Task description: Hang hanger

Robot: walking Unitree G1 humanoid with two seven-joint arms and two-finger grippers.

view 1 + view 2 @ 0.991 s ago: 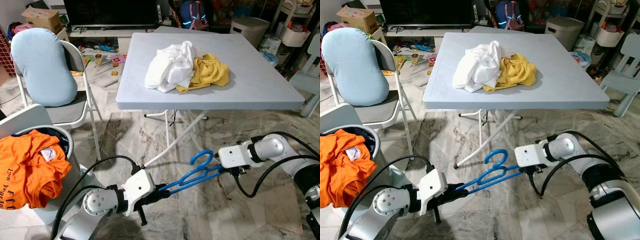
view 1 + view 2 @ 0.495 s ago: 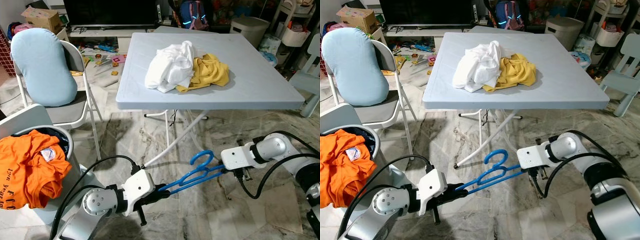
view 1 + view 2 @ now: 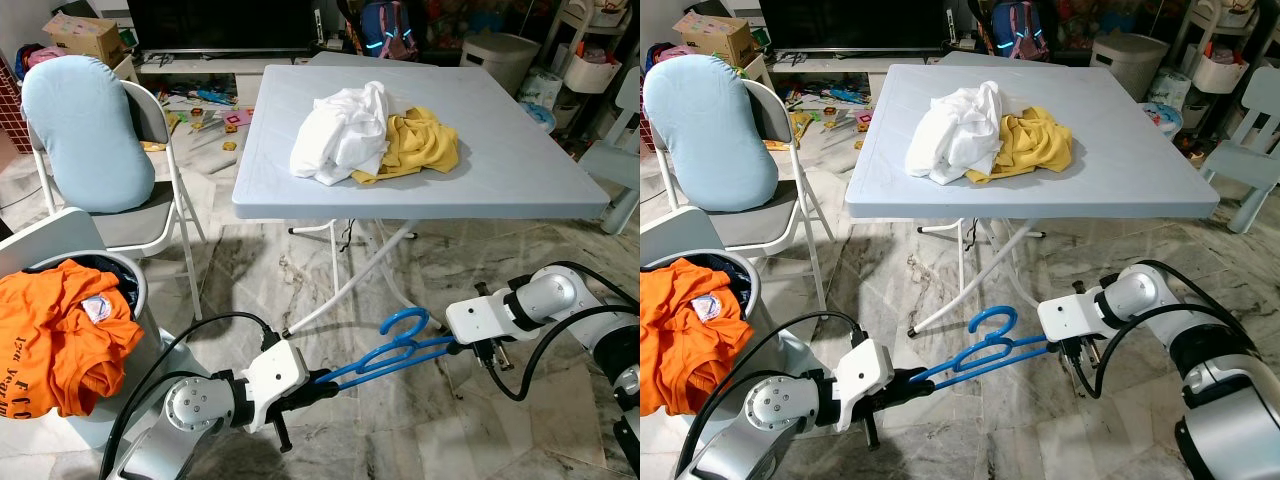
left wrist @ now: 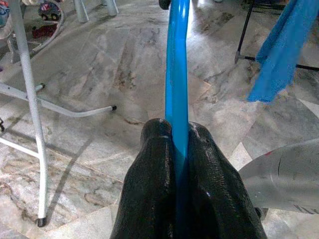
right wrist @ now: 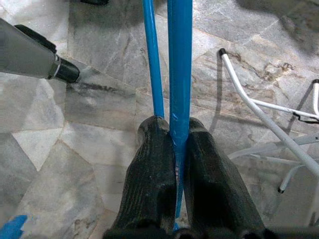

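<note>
A blue plastic hanger (image 3: 390,352) hangs low over the marble floor in front of the table, held level between both arms. My left gripper (image 3: 330,383) is shut on its left end, and the left wrist view shows black fingers (image 4: 154,199) pinching the blue bar (image 4: 177,74). My right gripper (image 3: 452,345) is shut on the right end, its fingers (image 5: 154,184) clamped on the blue bar (image 5: 179,64). The hook (image 3: 405,321) curls upward near the right gripper.
A light grey folding table (image 3: 500,190) carries a white garment (image 3: 340,130) and a yellow garment (image 3: 420,140). A folding chair (image 3: 160,215) with a blue cushion (image 3: 85,130) stands left. A bin with an orange shirt (image 3: 60,335) sits at near left. Clutter lines the back wall.
The right gripper has drifted slightly right and down with its end of the hanger, so the hanger lies a bit flatter. The left gripper has stayed put.
</note>
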